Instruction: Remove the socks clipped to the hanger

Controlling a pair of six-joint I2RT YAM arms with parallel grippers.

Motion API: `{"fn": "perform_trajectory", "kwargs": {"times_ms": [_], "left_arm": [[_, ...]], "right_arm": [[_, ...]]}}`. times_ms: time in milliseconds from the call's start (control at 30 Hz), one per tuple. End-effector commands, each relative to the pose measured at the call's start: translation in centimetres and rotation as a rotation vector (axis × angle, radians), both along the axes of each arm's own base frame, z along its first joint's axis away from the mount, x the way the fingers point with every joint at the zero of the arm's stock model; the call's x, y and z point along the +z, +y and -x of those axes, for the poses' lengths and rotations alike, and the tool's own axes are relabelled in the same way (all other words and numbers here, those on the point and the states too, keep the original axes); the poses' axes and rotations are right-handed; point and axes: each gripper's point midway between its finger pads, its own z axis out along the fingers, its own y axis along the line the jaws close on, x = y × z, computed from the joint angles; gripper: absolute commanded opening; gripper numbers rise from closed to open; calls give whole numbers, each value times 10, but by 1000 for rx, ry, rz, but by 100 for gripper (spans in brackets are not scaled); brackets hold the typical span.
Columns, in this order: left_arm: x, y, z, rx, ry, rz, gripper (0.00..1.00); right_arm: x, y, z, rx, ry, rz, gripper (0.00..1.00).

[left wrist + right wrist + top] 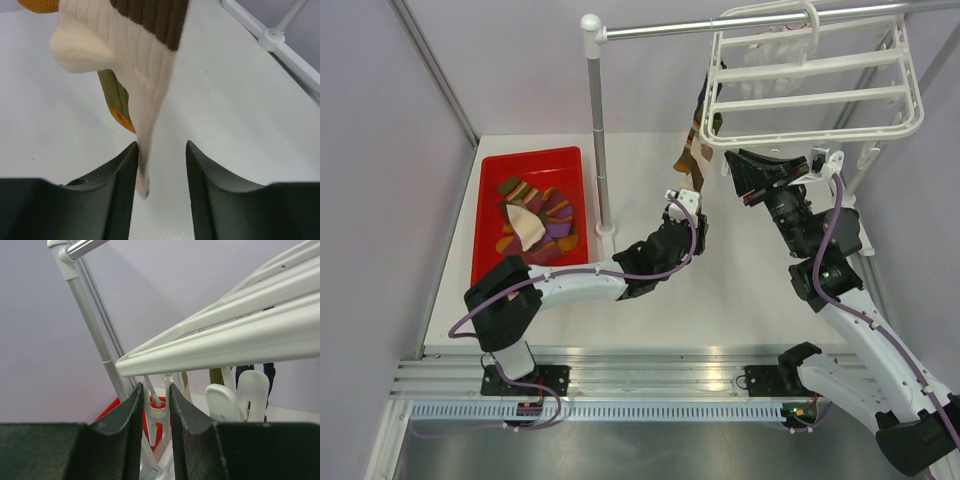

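Note:
The white hanger [810, 96] hangs from a metal rail at the back right. A brown-and-cream striped sock [692, 152] dangles from its left corner. My left gripper [685, 203] is just under that sock. In the left wrist view its jaws [161, 145] stand apart around the cream toe [142, 165], which touches only the left finger; an olive and orange sock [116, 95] hangs behind. My right gripper [156, 387] is shut on a white clip [159, 415] below the hanger's frame [225, 345]. A dark navy sock [270, 371] shows behind other clips.
A red bin [530, 154] at the left holds several loose socks [535, 222]. The metal pole stand [600, 150] rises between the bin and my left arm. Purple walls close in the table on the left and at the back.

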Motion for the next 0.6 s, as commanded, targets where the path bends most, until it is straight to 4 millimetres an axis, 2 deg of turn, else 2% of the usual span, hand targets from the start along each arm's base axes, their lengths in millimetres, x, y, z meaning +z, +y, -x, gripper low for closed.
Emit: {"fn": "perform_trajectory", "kwargs": {"times_ms": [0, 67, 100, 167, 333, 467, 567], "left_arm": [[34, -2, -10, 59, -95, 34, 45], [34, -2, -9, 63, -99, 27, 27], [35, -1, -10, 71, -102, 25, 13], [35, -1, -7, 69, -106, 15, 2], [53, -1, 10, 56, -141, 16, 2], [53, 2, 25, 42, -144, 9, 2], [52, 4, 36, 36, -142, 11, 2]], "right_arm": [[23, -7, 8, -17, -54, -13, 1], [22, -8, 9, -16, -53, -14, 1], [22, -8, 9, -15, -52, -15, 1], [22, -8, 10, -16, -51, -12, 1], [17, -14, 13, -42, -44, -10, 1], [7, -18, 14, -60, -24, -1, 2], [2, -20, 17, -62, -15, 2, 10]]}}
